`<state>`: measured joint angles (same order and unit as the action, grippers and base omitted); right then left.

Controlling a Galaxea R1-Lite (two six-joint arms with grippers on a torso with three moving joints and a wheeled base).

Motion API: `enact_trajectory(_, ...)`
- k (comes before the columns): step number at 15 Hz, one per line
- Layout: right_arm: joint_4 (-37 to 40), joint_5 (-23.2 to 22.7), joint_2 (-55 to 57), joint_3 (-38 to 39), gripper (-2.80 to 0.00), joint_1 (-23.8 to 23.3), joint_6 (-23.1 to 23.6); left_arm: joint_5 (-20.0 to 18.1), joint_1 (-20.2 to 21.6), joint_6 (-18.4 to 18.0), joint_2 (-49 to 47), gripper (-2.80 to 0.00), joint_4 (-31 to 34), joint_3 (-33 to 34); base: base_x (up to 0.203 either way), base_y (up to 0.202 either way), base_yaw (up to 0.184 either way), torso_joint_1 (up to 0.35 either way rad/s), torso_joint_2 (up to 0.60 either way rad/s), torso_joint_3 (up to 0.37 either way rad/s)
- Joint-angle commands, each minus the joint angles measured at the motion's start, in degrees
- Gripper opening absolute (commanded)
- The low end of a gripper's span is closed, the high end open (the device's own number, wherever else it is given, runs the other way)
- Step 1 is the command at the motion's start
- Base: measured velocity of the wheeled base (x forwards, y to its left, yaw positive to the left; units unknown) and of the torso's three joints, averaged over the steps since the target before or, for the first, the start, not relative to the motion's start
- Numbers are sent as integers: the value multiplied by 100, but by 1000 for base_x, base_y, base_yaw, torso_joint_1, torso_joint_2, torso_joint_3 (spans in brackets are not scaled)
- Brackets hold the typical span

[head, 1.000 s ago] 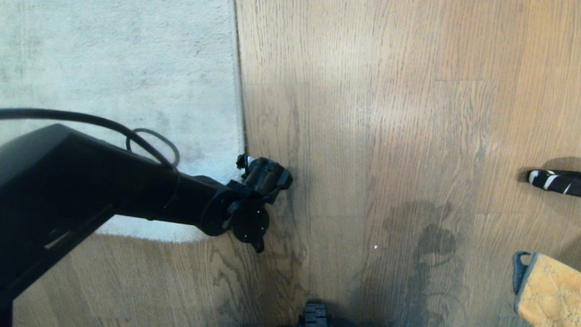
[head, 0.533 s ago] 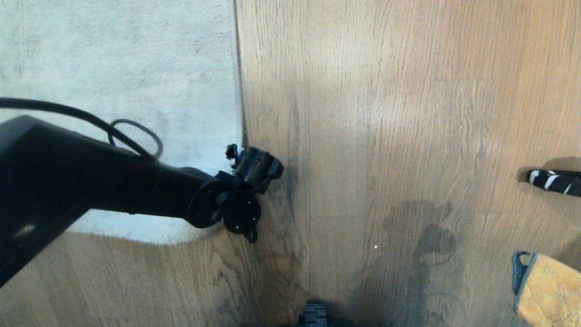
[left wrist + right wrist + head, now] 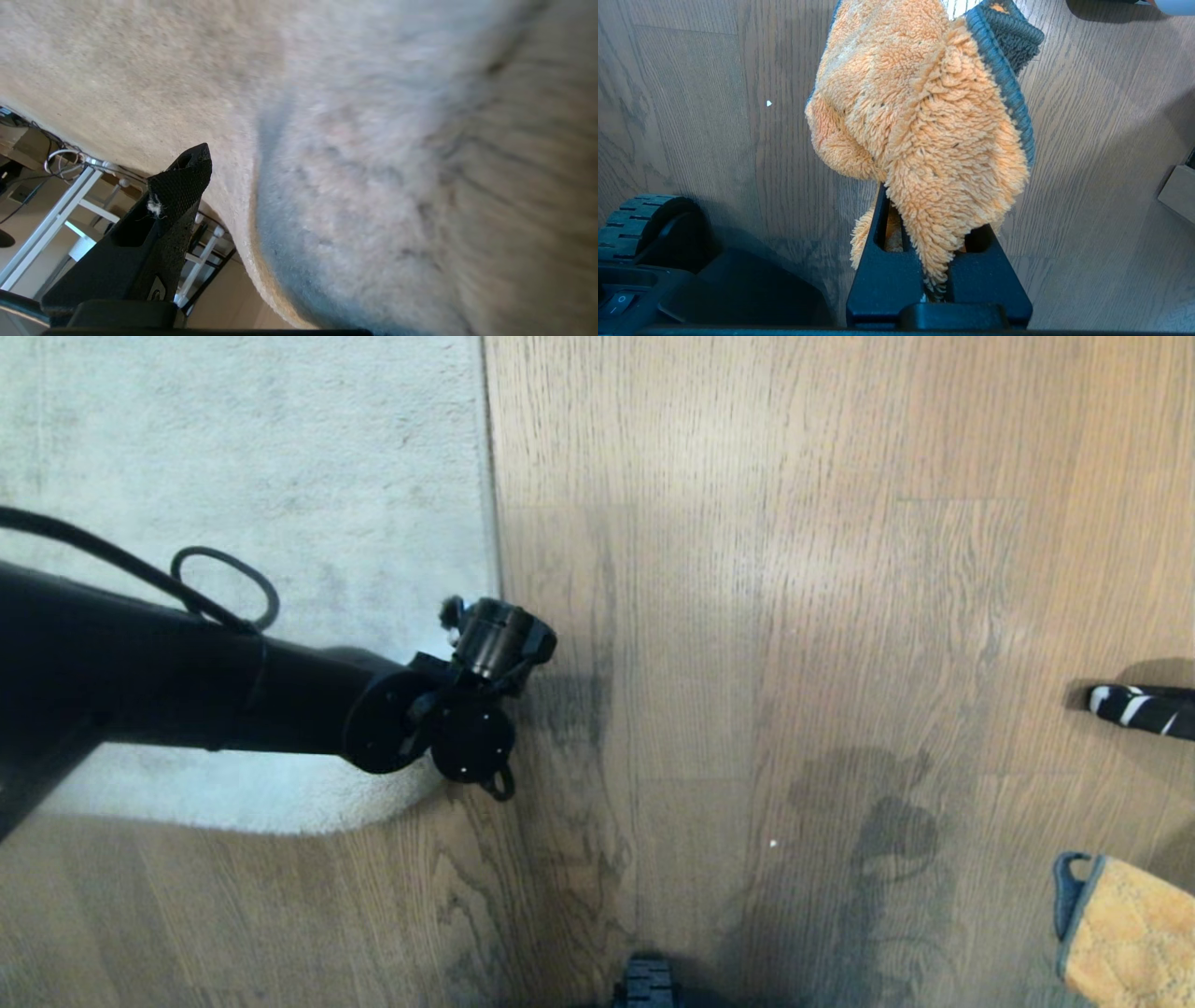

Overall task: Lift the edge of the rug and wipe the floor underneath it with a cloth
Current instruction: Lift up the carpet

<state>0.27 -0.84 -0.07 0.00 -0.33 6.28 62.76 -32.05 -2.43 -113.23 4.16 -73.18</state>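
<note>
Overhead, the head view shows the pale grey rug (image 3: 243,476) lying on the wood-grain floor (image 3: 794,569), its straight rug edge (image 3: 492,523) running toward the robot to a corner. The black left arm (image 3: 187,681) reaches across the rug and covers that corner, so the left gripper (image 3: 495,644) sits right at the rug edge, with its fingers hidden beneath the wrist. A black cable (image 3: 224,588) loops above the arm, over the rug.

Only the left wrist view shows those fingers: one black finger (image 3: 180,186) with a speck of white fluff stands clear of the rug, and the fingers are spread wide, holding nothing. Close before it the rug shows its beige backing (image 3: 117,79) and a curved, blurred grey pile (image 3: 350,210); how far the edge is raised cannot be told. White frame legs (image 3: 51,219) show beyond the rug.

Only the right wrist view shows the right gripper (image 3: 936,233), well away from the rug, its fingers closed on an orange fleecy cloth (image 3: 920,116) with a grey border that hangs over the floor. In the head view just a corner of that cloth (image 3: 1130,933) appears, cut off at the frame edge.

Far from the rug, a black-and-white striped object (image 3: 1144,707) is cut off too and cannot be identified. A dark stain (image 3: 887,831) marks the floor between the rug and the cloth. A black ribbed wheel (image 3: 644,219) of the robot's base rests on the floor.
</note>
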Motion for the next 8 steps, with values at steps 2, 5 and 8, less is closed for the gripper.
enact_trajectory(2, 0, -4, 7, 0, -280, 0, 5, 44, 99, -62, 81, 0, 6, -211, 0, 0, 0, 0, 0, 0)
enact_trajectory(5, 0, -4, 7, 0, -280, -2, 5, 44, 93, -84, 117, 0, 6, -407, 0, 0, 0, 0, 0, 0)
enact_trajectory(8, 0, -4, 7, 0, -280, -2, 5, 26, -45, -42, 206, 0, 6, -388, 0, 0, 0, 0, 0, 0)
